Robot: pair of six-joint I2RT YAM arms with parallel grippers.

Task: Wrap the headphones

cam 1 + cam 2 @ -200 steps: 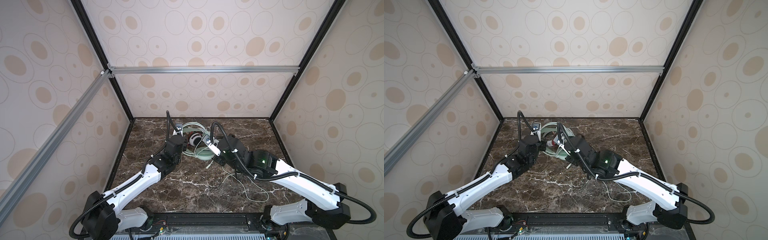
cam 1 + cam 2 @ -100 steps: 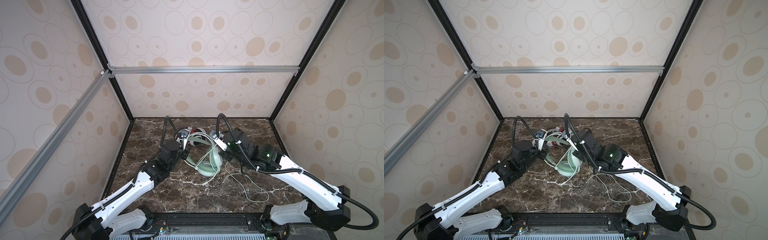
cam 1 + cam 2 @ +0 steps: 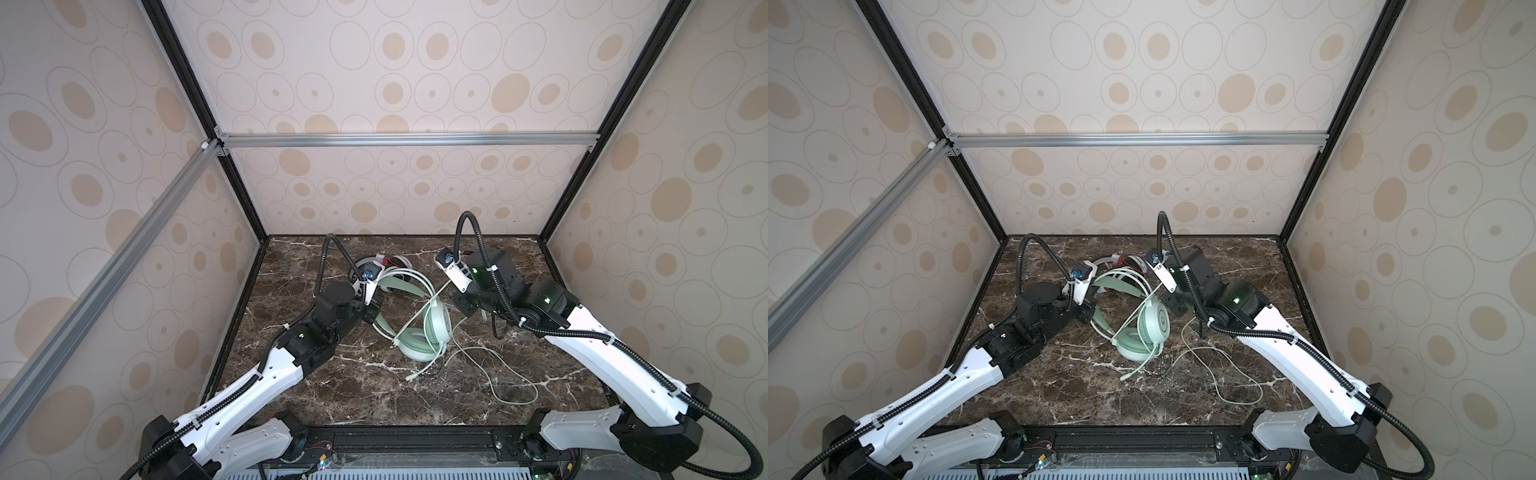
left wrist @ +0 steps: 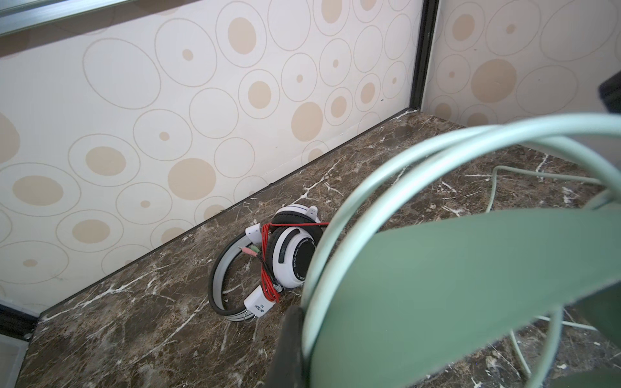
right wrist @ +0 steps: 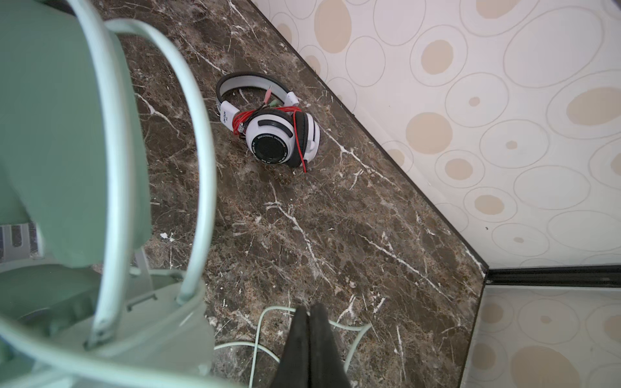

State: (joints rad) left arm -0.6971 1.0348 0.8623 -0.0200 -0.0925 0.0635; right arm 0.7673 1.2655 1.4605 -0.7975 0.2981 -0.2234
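Green set (image 3: 419,332): mid table (image 3: 332,399), between the two arms. Its cups lie together toward the near side; the band (image 3: 397,286) arcs up and away to the far left.

Cord (image 3: 498,365): pale and mostly unwound. One stretch runs taut from the cups up to the right arm. The rest lies in loose loops on the near right, with the plug end just near of the cups.

White set (image 4: 292,255): far side by the back wall, behind the left arm. Red cord (image 4: 267,268) already wound round it; looks done.

Key relation: the slack lies right and near of the green set, on the right arm's side, so the right arm is the nearer one to it. The band end is on the left arm's side.

Left gripper (image 3: 371,314): jaws closed at the left end of the band. One dark finger sits against the green pad in the wrist view, so it seems to be holding the band.

Right gripper (image 5: 308,312): just right of the cups, jaws pressed together. The cord crosses at the tips and appears pinched there.

Judgement: next, the right arm carries the cord round the green set while the left steadies it.
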